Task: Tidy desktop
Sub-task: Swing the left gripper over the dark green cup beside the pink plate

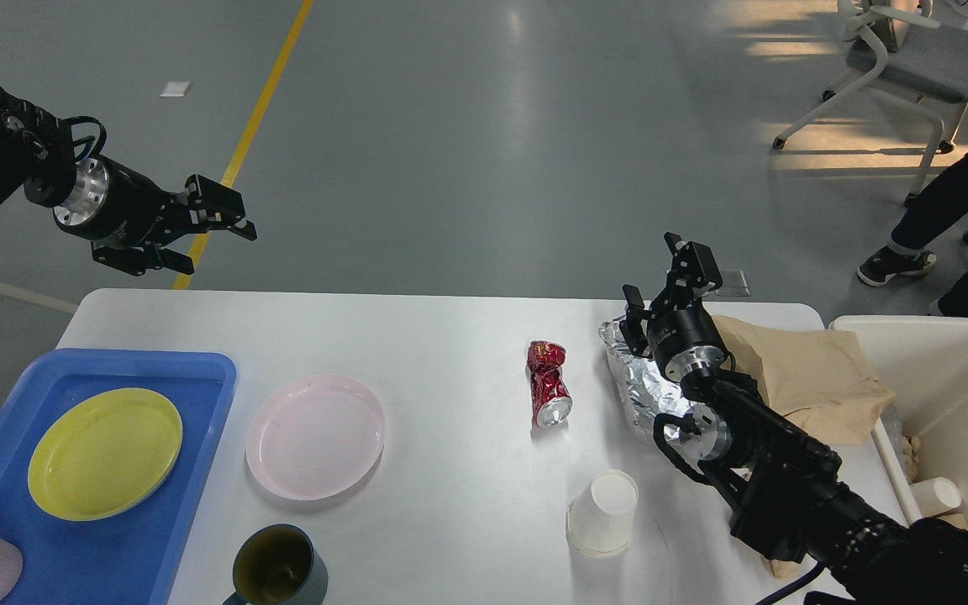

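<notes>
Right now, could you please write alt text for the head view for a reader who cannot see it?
A white desktop holds a pink plate, crushed red can, paper cup, foil and a dark mug; a yellow plate sits in a blue tray. Both black grippers, left and right, hover empty.

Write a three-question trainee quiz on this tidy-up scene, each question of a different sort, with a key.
1. True or false: the yellow plate lies inside the blue tray.
2. Multiple choice: what lies on the desktop between the pink plate and the crumpled foil? A) a fork B) a crushed red can C) a banana
3. Fill in: the white paper cup on the desktop stands with its open end facing ____.

Key
1. True.
2. B.
3. Down; its closed base is on top.

Neither the left hand nor the right hand holds anything; both have fingers apart.
</notes>
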